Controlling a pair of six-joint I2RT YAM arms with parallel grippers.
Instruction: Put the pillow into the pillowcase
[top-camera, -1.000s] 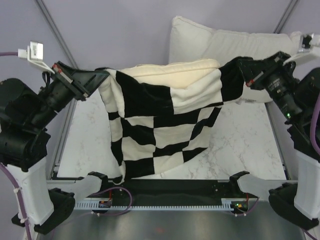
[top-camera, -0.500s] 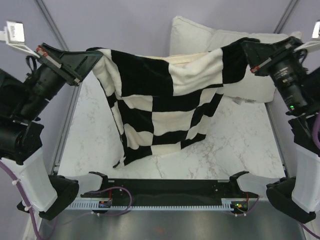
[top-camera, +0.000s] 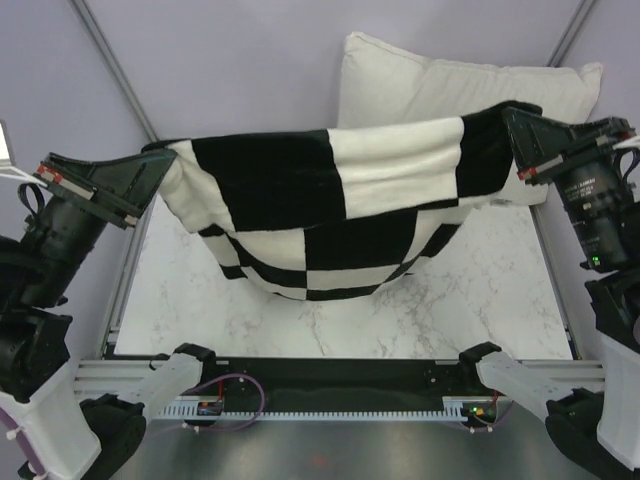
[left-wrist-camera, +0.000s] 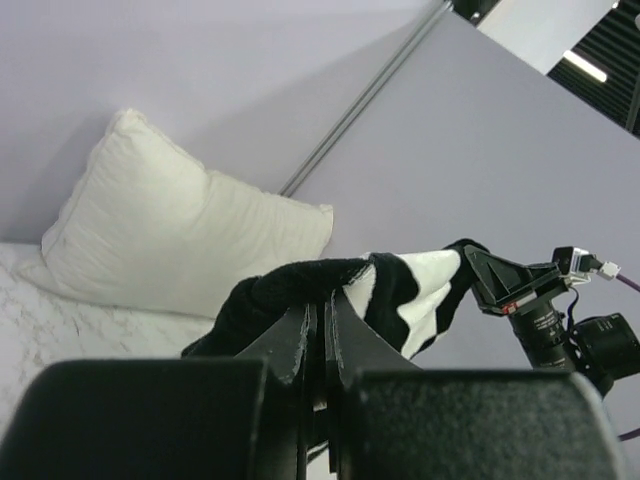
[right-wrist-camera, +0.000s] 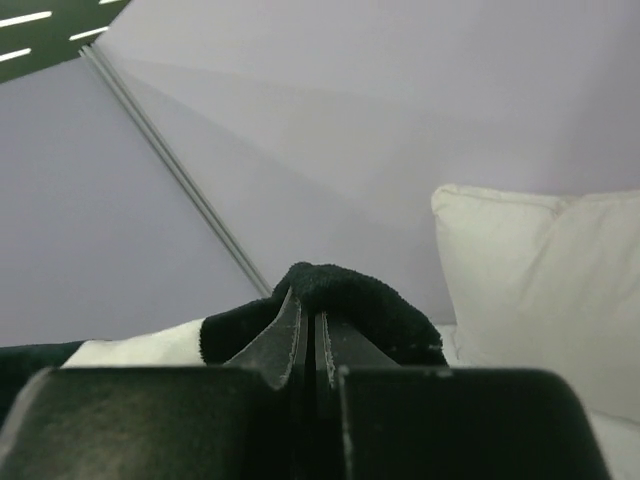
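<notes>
The left gripper (top-camera: 168, 160) and right gripper (top-camera: 510, 118) each pinch tight on a top corner of the pillowcase (top-camera: 330, 195), holding it high over the table (top-camera: 480, 290), while the pillow, in plain sight, lies behind it at the far end.

Top external: fixed high, behind both arm bases, looks down and forward across the table (top-camera: 480, 290) to the far wall.
Left wrist: close behind the left gripper (left-wrist-camera: 322, 300), faces right and far.
Right wrist: close behind the right gripper (right-wrist-camera: 310, 300), faces left and far.
All 3 views share the pillowcase (top-camera: 320, 190) and the white pillow (top-camera: 440, 85).
</notes>
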